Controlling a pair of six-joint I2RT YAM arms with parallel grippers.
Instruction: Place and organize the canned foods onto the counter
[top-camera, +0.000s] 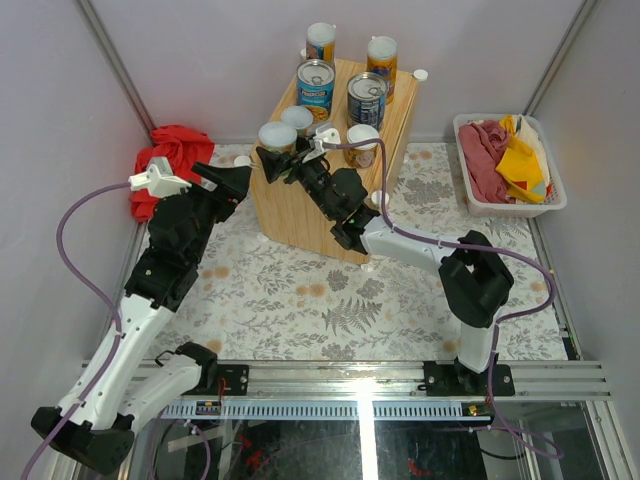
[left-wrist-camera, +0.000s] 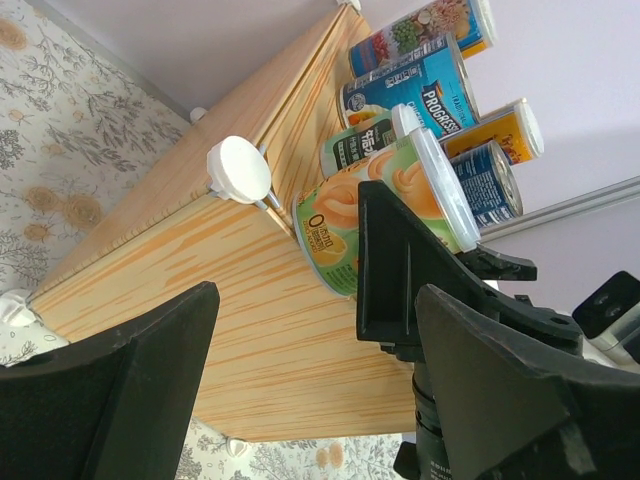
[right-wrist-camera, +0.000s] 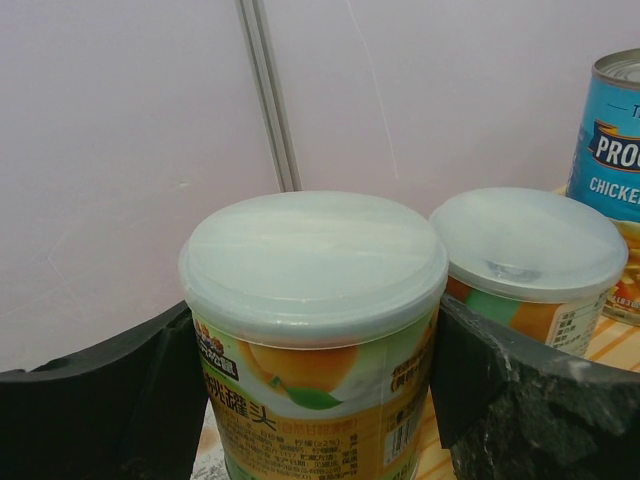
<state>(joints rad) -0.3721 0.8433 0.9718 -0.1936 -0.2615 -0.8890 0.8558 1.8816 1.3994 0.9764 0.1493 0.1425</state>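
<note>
A red cloth (top-camera: 172, 150) lies bunched at the far left against the wall. Just to its right the left gripper (top-camera: 228, 178) is held with its fingers spread wide and nothing between them, close to the left face of the counter (top-camera: 300, 205).

At the counter's near-left corner a short peach can (top-camera: 277, 134) is clamped between the fingers of the right gripper (right-wrist-camera: 315, 400). That arm is stretched across the front of the cube from the right. The can is seen very close to the corner's edge. Whether its base rests fully on the wood cannot be told.

The chief risk is judged to be a fall: if the can were let go with part of its base past the edge, it could tip off onto the floral mat (top-camera: 300, 300). A second short can (top-camera: 297, 118) stands just beside it, so it could be nudged by an opening finger. The waiting left gripper could also be struck if the right arm were swung leftward.

Further right on the counter are a third short can (top-camera: 361, 138), two blue cans (top-camera: 315, 88) and, at the back, two tall cans (top-camera: 321, 42). Little free space is left between them.

Well apart at the far right, a white basket (top-camera: 510, 208) is filled with cloths.
</note>
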